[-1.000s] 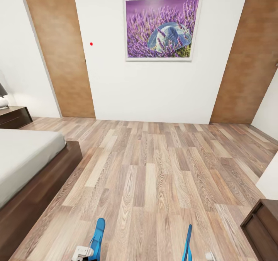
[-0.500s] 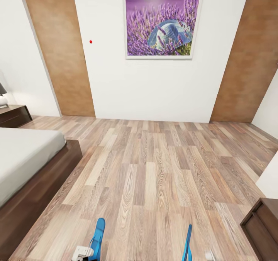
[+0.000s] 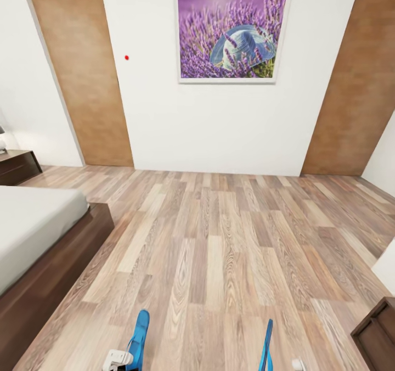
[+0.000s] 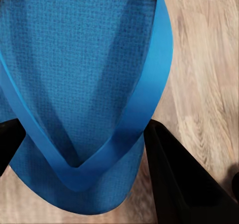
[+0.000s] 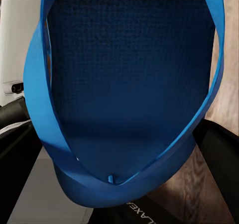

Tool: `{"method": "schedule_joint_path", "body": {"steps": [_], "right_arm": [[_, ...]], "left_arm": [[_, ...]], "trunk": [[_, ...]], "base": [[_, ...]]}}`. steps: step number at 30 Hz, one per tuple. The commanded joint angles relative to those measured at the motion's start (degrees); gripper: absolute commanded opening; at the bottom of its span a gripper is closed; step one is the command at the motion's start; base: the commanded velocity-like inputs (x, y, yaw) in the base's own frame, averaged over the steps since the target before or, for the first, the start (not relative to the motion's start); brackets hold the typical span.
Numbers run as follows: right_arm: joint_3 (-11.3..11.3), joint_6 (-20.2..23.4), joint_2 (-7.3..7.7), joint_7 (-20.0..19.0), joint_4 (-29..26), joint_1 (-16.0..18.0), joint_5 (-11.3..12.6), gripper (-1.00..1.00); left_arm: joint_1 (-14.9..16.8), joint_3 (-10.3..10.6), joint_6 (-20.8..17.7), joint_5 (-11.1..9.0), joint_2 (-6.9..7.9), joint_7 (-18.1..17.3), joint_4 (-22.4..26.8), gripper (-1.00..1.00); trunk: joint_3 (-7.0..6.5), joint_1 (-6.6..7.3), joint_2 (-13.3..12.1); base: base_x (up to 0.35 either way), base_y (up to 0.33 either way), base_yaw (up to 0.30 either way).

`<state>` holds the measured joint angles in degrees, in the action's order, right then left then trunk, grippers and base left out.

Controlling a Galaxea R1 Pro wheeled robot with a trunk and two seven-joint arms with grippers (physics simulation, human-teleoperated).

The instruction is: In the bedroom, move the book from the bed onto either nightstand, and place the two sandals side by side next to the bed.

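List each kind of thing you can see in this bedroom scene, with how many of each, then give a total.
Blue sandals: 2
Bed: 1
Nightstand: 1
Framed lavender picture: 1
Brown wall panels: 2
Dark cabinet: 1
Total: 8

From my head camera, the bed (image 3: 38,239) lies at left on the floor (image 3: 219,250), a nightstand (image 3: 16,166) behind it against the far wall (image 3: 219,124). A picture (image 3: 233,33) hangs on that wall, between two wood panels (image 3: 82,74). One sandal (image 3: 140,335) is held in my left gripper, the other sandal (image 3: 266,344) in my right gripper, well apart. A cabinet (image 3: 378,332) stands at lower right.
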<state>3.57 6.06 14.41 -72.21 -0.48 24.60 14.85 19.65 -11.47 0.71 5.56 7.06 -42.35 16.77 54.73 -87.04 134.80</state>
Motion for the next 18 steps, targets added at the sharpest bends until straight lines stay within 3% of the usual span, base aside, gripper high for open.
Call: {"method": "schedule_joint_path", "body": {"steps": [1,18], "right_arm": [[0.39,0.62,0.01,-0.22,-0.01,0.02,-0.09,-1.0],[0.39,0.62,0.01,-0.13,-0.04,0.02,-0.09,-1.0]], "left_arm": [[0.03,-0.48,0.17,0.67,-0.03,-0.37,0.02,-1.0],[0.03,-0.48,0.17,0.65,-0.03,-0.36,0.02,-1.0]], "trunk": [[0.05,-0.02,0.02],[0.06,-0.02,0.02]], "base": [[0.331,0.0,0.0],[0.333,0.0,0.0]]}}
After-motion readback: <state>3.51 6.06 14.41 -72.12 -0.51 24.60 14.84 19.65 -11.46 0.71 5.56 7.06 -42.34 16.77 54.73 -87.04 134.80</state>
